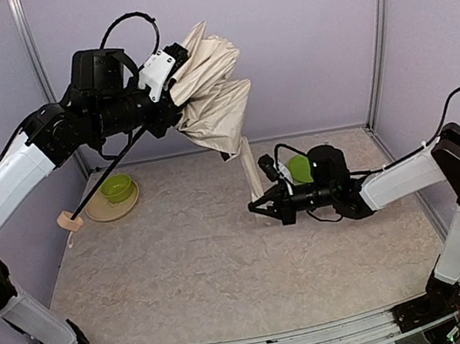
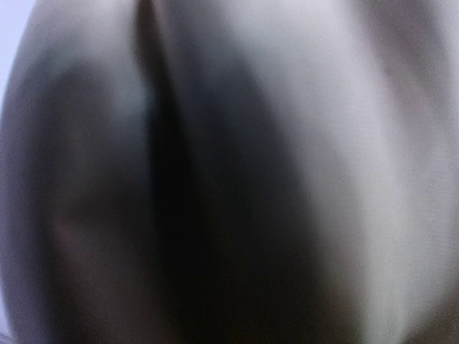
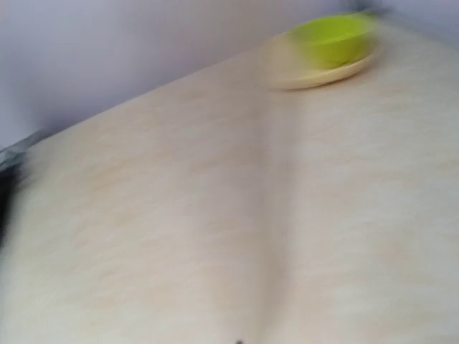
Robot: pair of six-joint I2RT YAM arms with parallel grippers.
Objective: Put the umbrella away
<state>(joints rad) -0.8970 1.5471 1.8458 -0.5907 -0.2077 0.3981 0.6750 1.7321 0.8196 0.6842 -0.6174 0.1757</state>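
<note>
Umbrella point(image 1: 213, 95), grasped by left pincer point(image 1: 172, 102) and right pincer point(image 1: 255, 207), hangs over lilac-walled beige table point(image 1: 193, 266).

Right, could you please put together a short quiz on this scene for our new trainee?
1. True or false: the umbrella is spread fully open.
2. The green bowl sits on: A) a beige plate; B) the umbrella; C) a black tray.
3. Fill in: the ___ gripper holds the umbrella in the air.
Key: 1 false, its fabric is bunched together; 2 A; 3 left, the left gripper is clamped on it.
</note>
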